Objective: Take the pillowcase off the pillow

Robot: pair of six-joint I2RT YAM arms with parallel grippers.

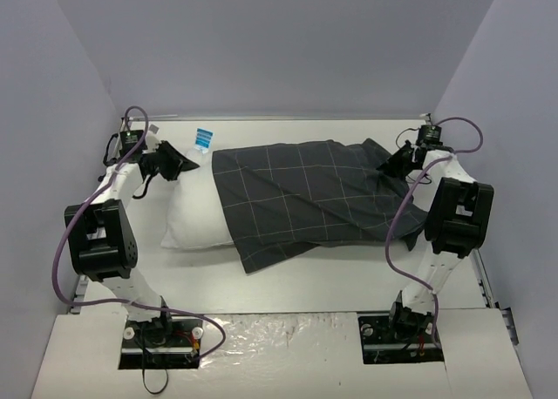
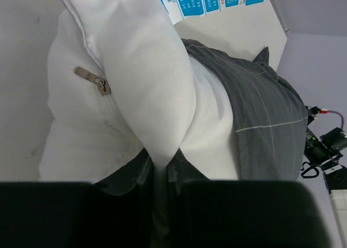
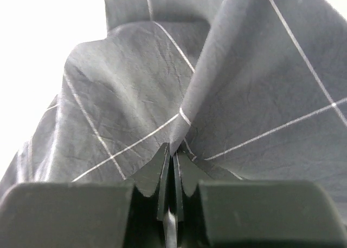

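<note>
While the big, plump, rectangular white fabric pillow (image 1: 196, 212) lies across the pale table (image 1: 349, 277) with its left end bare, the soft dark charcoal-grey pillowcase with a thin pale grid check (image 1: 305, 199) covers its right part. It is wrinkled, and a loose flap spills off the near side onto the table. The left gripper (image 2: 160, 172) is pressed together on a fold of the white pillow at its bare far-left corner, near a small metal zipper pull (image 2: 93, 80) and a small blue tag (image 1: 204, 138). The right gripper (image 3: 173, 156) is pinched tight on a ridge of the checked cloth at the pillowcase's far right end, creases fanning out from the closed fingertips.
</note>
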